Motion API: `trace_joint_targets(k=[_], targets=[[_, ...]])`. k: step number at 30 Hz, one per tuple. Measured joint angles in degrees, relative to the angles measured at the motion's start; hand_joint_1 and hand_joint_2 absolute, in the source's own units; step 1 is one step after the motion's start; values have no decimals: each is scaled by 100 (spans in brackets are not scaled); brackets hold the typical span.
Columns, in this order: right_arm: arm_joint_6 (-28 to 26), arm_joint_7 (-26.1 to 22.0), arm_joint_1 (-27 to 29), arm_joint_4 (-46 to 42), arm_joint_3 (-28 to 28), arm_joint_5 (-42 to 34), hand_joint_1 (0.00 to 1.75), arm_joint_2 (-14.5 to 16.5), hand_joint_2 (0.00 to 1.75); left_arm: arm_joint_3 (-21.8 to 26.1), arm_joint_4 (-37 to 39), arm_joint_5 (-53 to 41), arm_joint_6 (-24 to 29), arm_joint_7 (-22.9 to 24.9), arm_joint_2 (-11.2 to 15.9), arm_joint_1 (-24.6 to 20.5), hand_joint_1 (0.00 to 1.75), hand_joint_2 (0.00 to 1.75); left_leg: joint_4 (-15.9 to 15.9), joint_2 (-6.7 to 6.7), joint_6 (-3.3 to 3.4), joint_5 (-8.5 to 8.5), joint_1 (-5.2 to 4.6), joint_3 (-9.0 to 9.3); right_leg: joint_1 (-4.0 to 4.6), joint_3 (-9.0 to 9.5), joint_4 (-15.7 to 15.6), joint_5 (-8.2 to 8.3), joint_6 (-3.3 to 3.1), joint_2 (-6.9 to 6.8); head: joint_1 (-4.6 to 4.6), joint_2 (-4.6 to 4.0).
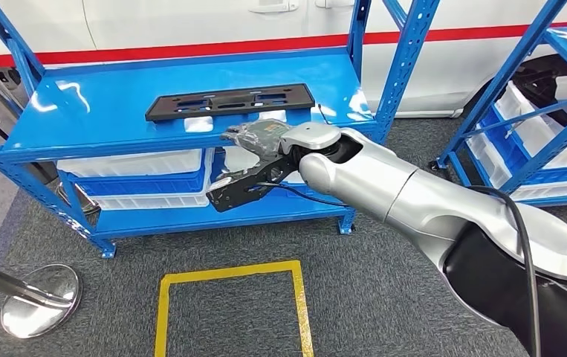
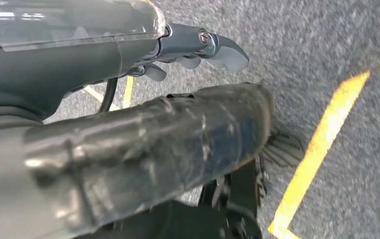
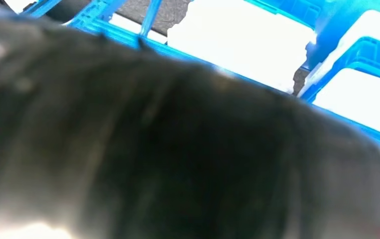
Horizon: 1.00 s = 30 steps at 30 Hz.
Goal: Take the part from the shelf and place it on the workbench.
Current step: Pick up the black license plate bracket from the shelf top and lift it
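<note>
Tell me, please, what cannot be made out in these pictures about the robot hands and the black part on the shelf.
- Right robot hand, head view: its own cover hides the fingers, so contact with the black part cannot be told.
- Right wrist view: a dark blur up close covers the hand and part.
- Left robot hand, left wrist view: a dark body part hides much of it.
- Blue shelf: cut off by the top edge.

The part (image 1: pixel 232 101) lies on the shelf (image 1: pixel 87 111) top; the right hand (image 1: pixel 254 141) sits just before it, bins (image 1: pixel 139 182) below.
</note>
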Motion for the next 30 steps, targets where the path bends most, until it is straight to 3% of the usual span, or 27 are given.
trace_joint_targets(k=[3,5,8,9,10,11,12,14,15,17,20,22,25,27,30], targets=[[63,4,-36,18,-4,8,0,39,0,1,0,17,-4,20,-6,-16,0,0,-134,-13,79,-47,-9,68,22,-10,-2,-29,63,3,1,0],[100,19,-107,36,-21,4,0,87,0,4,0,36,-16,39,-18,-9,0,0,-178,-6,132,-54,13,115,16,-68,158,-139,114,-7,3,0],[114,59,-222,86,-43,2,0,159,0,11,0,56,-49,49,-21,-11,0,0,-198,2,208,-93,16,178,-17,-543,1102,-534,189,-17,4,0],[113,68,-224,103,-45,5,0,175,0,15,0,58,-59,48,-20,-15,0,0,-197,-1,222,-112,12,200,-29,-726,1409,-601,202,-18,4,0],[112,74,-216,117,-45,13,0,192,0,20,0,61,-67,44,-20,-16,0,0,-197,-6,230,-134,11,228,-40,-841,1557,-568,207,-18,4,0],[110,78,-211,128,-45,23,0,208,0,29,0,63,-77,39,-21,-16,0,0,-196,-13,231,-159,10,264,-47,-858,1490,-423,202,-19,4,0],[109,80,-214,136,-45,32,0,226,0,38,0,66,-88,31,-23,-14,0,0,-194,-20,225,-187,9,306,-50,-776,1220,-191,185,-19,4,0],[106,84,-239,148,-46,42,0,256,0,53,1,70,-110,6,-38,-12,0,0,-189,-29,197,-247,-1,371,-26,-491,489,217,124,-20,4,0],[107,85,-253,152,-46,43,0,283,0,58,1,72,-116,-4,-45,-15,0,0,-185,-30,173,-268,-9,380,-5,-374,224,290,93,-21,5,0],[107,86,-270,160,-46,49,0,338,0,67,1,75,-122,-15,-55,-29,0,0,-189,-25,115,-286,-20,375,34,-286,50,250,52,-15,2,0],[99,91,-282,173,-48,59,0,382,0,84,0,77,-124,-19,-48,-34,0,0,-110,-11,28,-378,-10,369,-14,-193,-62,230,-9,-9,0,0],[89,96,-296,187,-49,61,0,420,0,95,0,82,-128,-25,-41,-30,0,0,393,-6,-15,-628,5,135,-40,-120,-113,217,-62,-19,-3,0],[88,112,-283,201,-48,60,0,493,0,106,2,104,-139,-33,-37,-28,0,0,1338,-5,-70,-931,19,-416,-35,-85,-107,174,-101,-19,-3,0],[89,122,-277,204,-48,58,0,506,0,109,2,109,-139,-34,-37,-27,0,0,1481,-5,-81,-938,20,-520,-35,-80,-102,164,-101,-18,-2,0],[89,123,-276,204,-48,58,0,507,0,110,2,109,-139,-34,-37,-27,0,0,1483,-5,-82,-931,20,-526,-35,-79,-100,163,-101,-18,-2,-1]])
